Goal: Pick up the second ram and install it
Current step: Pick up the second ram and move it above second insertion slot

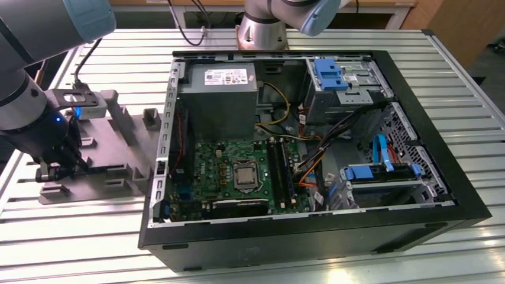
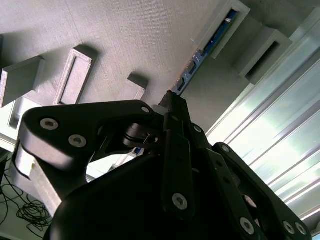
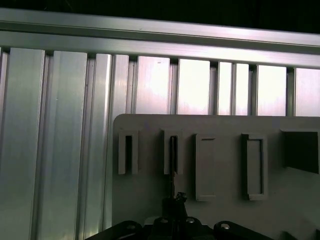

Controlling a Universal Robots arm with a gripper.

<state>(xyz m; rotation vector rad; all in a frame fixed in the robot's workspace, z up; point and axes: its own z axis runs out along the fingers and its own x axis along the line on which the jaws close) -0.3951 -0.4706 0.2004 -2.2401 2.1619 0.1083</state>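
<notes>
Slatted table (image 1: 79, 236) is bearing a grey tray (image 1: 103, 148) at the exterior view's left; arm (image 1: 32, 100) is pointing down, gripper (image 2: 172, 102) clamping the second ram (image 2: 202, 52).

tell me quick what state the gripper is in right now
gripper: closed on the near end of the second ram, which stands on edge in a slot of the grey tray.
</notes>
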